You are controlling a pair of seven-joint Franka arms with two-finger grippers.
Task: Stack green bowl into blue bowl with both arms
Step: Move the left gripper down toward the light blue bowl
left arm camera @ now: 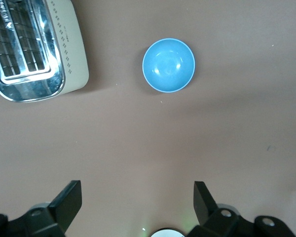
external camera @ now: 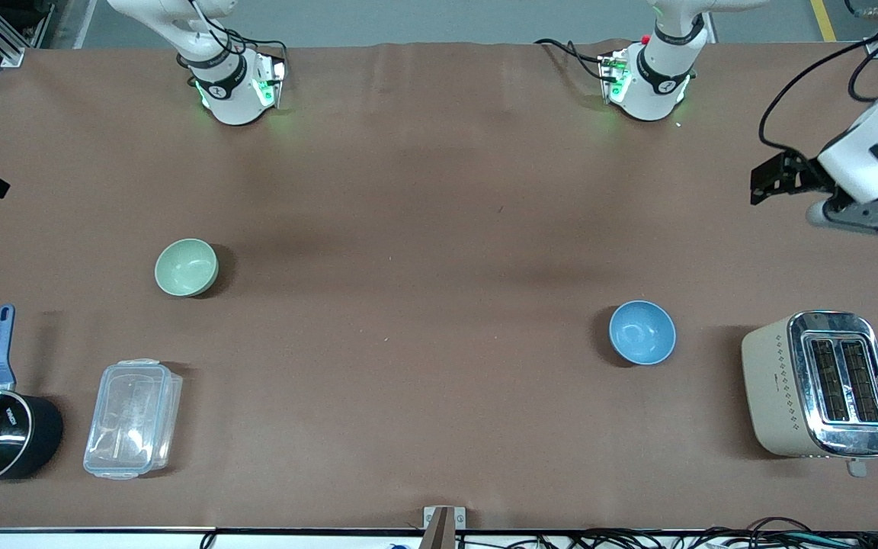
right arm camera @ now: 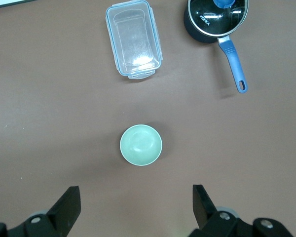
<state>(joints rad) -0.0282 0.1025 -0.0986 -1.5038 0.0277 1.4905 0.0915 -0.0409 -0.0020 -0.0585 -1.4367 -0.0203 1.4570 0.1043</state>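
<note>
Hovering, left gripper (left arm camera: 137,203): fingers spread wide, nothing between them, high over bare table (external camera: 424,305)
Hovering, right gripper (right arm camera: 136,205): fingers spread wide too, holding nothing
Blue bowl (left arm camera: 168,65): upright on the cloth, well below and ahead of left gripper
Toaster (left arm camera: 32,47): near blue bowl
Green bowl (right arm camera: 141,145): upright, ahead of right gripper
Clear lidded container (right arm camera: 133,38): past green bowl
Black saucepan (right arm camera: 217,19): beside container, blue handle

The only readable text is the white brand word "KONKA" on the glass lid of the black saucepan (right arm camera: 216,19), at the desk's (external camera: 424,229) corner nearest the front camera, right arm's end.
</note>
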